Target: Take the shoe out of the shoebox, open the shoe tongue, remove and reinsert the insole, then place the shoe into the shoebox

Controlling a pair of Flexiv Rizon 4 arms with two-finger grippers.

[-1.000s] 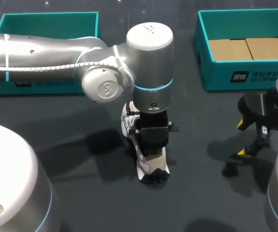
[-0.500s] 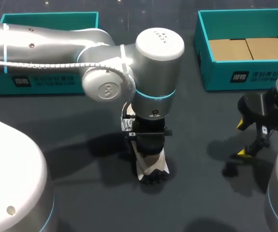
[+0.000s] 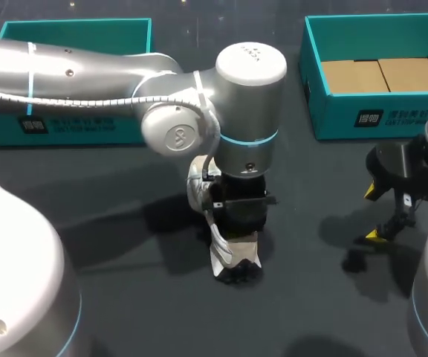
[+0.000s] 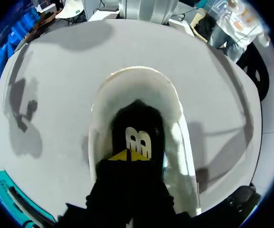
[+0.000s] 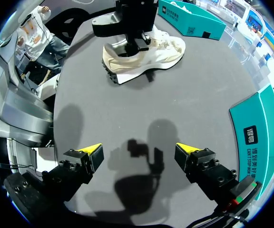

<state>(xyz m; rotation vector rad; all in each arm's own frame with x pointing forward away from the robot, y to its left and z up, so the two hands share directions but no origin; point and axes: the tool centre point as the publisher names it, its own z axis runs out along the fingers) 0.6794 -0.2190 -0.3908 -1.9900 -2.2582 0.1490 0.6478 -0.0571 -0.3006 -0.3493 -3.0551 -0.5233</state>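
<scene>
- The shoe (image 3: 233, 262) is lying upright on the table (image 3: 125, 312), out of the shoebox (image 3: 362, 115) and well apart from it, toward the side my left arm is coming in from. That is putting it where the opening is facing up for work on the insole.
- The left gripper (image 4: 129, 154) is reaching straight down into the shoe's opening, likely so that it is meeting the insole (image 4: 137, 118) from above. Its yellow tips are sitting pressed together over the insole's heel end; I cannot tell whether they are pinching anything between them.
- The right gripper (image 5: 144, 152) is hanging just in front of the shoebox with its fingers spread wide and holding nothing. It is probably waiting clear of the shoe.
- The shoe is showing a cream-white upper, a pale padded collar and a dark, knobbly sole at the heel — the inside is looking black, with a pale mark on the insole.
- The shoebox is teal, with brown card lining its floor.
</scene>
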